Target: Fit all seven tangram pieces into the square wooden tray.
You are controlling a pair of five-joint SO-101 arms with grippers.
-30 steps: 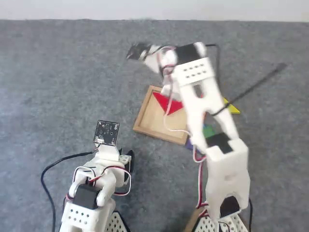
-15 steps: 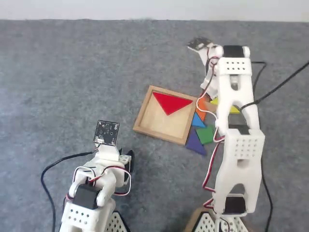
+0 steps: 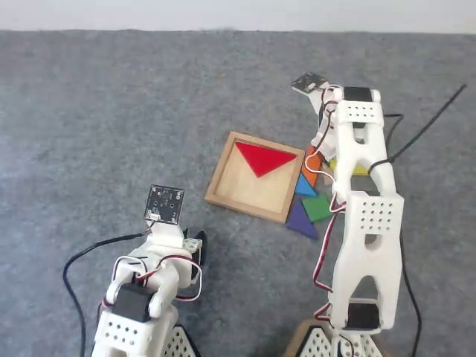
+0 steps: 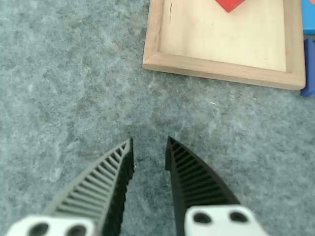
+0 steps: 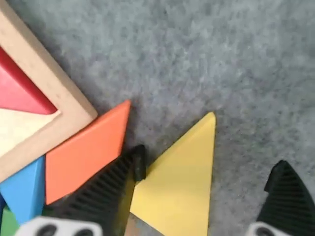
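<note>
Fingers (image 5: pixel 108 189) of your right gripper (image 5: pixel 209 164) stand wide apart and hold nothing; they straddle the yellow triangle (image 5: pixel 177 182), which lies flat on the grey carpet (image 3: pixel 111 111). One fingertip sits right at the triangle's edge, in the seam where it meets the orange piece (image 5: pixel 86 152), while the other fingertip is well clear of the far side. The orange piece lies just beside the tray (image 3: pixel 223 182), against its outer corner, and the blue triangle (image 5: pixel 22 189) lies next to the orange piece along the same side of the tray. From above you can see the green piece (image 3: pixel 318 207) and the purple piece (image 3: pixel 300 219) carrying that cluster on toward the arms' bases, all of it outside the wooden rim. Inside the tray the red triangle (image 3: pixel 262 158) lies flat with its long edge along the far rim and its point toward the middle — bare wood shows over the rest of the floor. Your left gripper (image 4: pixel 149 142) is low over the carpet, well apart from the pieces, its jaws parted by a narrow gap with nothing between them. It points toward the near edge of the tray, with a strip of carpet between the tips and the rim.
</note>
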